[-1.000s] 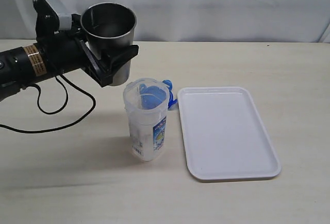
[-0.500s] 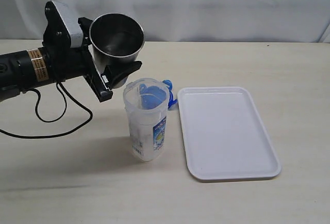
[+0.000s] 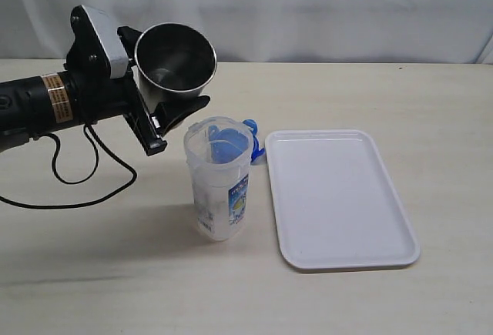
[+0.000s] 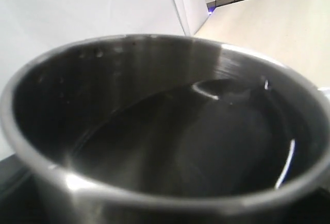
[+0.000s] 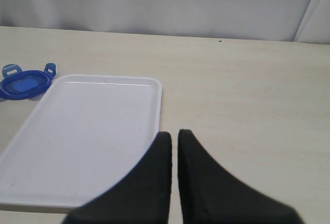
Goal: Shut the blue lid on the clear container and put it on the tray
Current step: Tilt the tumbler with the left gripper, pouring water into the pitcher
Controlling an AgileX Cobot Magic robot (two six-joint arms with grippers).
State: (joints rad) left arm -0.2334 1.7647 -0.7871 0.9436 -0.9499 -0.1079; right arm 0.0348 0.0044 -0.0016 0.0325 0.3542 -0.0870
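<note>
The clear container (image 3: 219, 181) stands upright and open-topped on the table, left of the tray (image 3: 339, 196). The blue lid (image 3: 253, 142) lies flat on the table behind it, by the tray's far left corner; the right wrist view also shows this lid (image 5: 25, 84) beside the tray (image 5: 87, 131). My left gripper (image 3: 171, 112) is shut on a steel cup (image 3: 175, 61), held tilted just above and left of the container's mouth. The cup (image 4: 170, 147) fills the left wrist view, and what looks like liquid shows inside. My right gripper (image 5: 174, 135) is shut on nothing, with the tray ahead of it and to its left.
A black cable (image 3: 85, 173) loops on the table under the left arm. A white curtain (image 3: 323, 4) backs the table.
The left arm has carried the steel cup a little to the right and tipped it further toward the container. The container, lid and tray have not moved.
</note>
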